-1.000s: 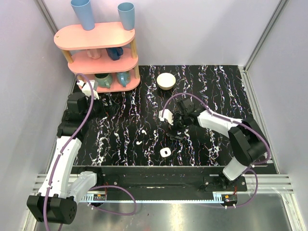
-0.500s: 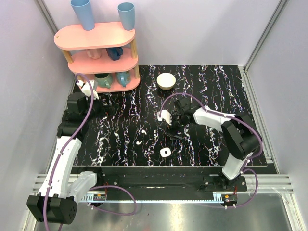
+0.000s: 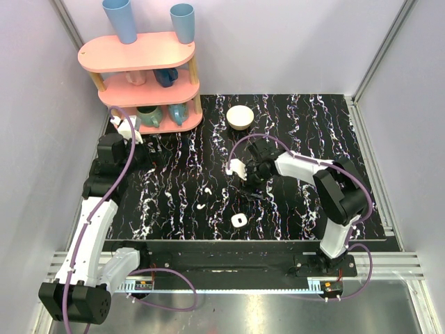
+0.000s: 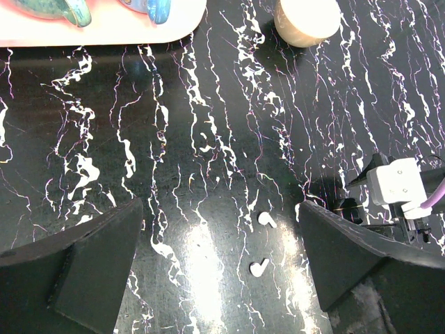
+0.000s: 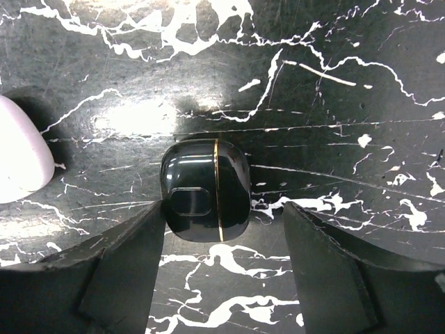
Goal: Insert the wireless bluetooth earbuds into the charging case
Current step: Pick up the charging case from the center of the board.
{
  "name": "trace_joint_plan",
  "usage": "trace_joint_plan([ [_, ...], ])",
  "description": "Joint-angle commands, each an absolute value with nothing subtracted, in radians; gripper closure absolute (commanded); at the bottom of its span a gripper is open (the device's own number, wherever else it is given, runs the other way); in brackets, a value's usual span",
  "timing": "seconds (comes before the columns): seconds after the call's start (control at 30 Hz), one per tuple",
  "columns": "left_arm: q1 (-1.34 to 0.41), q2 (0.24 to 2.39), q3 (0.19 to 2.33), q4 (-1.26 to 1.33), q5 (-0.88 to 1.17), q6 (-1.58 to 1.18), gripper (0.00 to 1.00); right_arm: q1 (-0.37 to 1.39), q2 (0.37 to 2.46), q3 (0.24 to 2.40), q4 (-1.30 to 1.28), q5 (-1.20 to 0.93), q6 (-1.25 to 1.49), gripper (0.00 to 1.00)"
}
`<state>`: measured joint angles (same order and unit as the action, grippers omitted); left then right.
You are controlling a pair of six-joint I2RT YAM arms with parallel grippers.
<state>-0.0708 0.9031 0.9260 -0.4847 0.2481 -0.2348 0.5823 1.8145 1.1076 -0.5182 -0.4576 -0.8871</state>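
Note:
Two white earbuds [image 3: 208, 191] [image 3: 200, 207] lie apart on the black marbled table, left of centre. The left wrist view shows them [image 4: 266, 220] [image 4: 259, 267] far below my open left gripper [image 4: 221, 229], which hangs high near the shelf [image 3: 154, 149]. The white charging case [image 3: 238, 220] lies near the front edge. My right gripper [image 3: 252, 184] is down at the table and open [image 5: 222, 216]. Its jaws straddle a small glossy black block with a gold seam [image 5: 205, 188]: the left finger [image 5: 132, 257] touches it, the right finger [image 5: 327, 264] stands apart.
A white bowl [image 3: 240, 116] [image 4: 306, 19] sits at the back centre. A pink three-tier shelf [image 3: 142, 76] with cups fills the back left corner. In the right wrist view a white rounded shape [image 5: 21, 160] lies left of the block, cut off by the frame edge.
The right gripper has shifted slightly left and back over the black block and its jaws have narrowed. The left arm has not moved.

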Motion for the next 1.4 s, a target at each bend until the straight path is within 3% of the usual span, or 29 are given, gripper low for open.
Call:
trace_joint_plan([
  [0.0,-0.075,0.888,0.927,-0.479,0.227,-0.227,0.01,0.589,1.845,1.135,-0.534,-0.408,-0.897,0.25],
  [0.37,-0.075,0.887,0.927,-0.477,0.224,-0.230,0.01,0.591,1.844,1.127,-0.518,-0.402,-0.900,0.32],
  [0.53,-0.075,0.885,0.925,-0.479,0.227,-0.232,0.01,0.589,1.818,1.111,-0.494,-0.406,-0.937,0.23],
  [0.77,-0.075,0.881,0.923,-0.477,0.226,-0.232,0.01,0.591,1.781,1.094,-0.460,-0.474,-0.985,0.22],
  [1.03,-0.075,0.876,0.922,-0.477,0.227,-0.232,0.01,0.591,1.796,1.124,-0.503,-0.503,-1.002,0.26],
  [1.37,-0.077,0.877,0.923,-0.486,0.221,-0.232,0.01,0.595,1.810,1.137,-0.506,-0.502,-0.994,0.39],
])
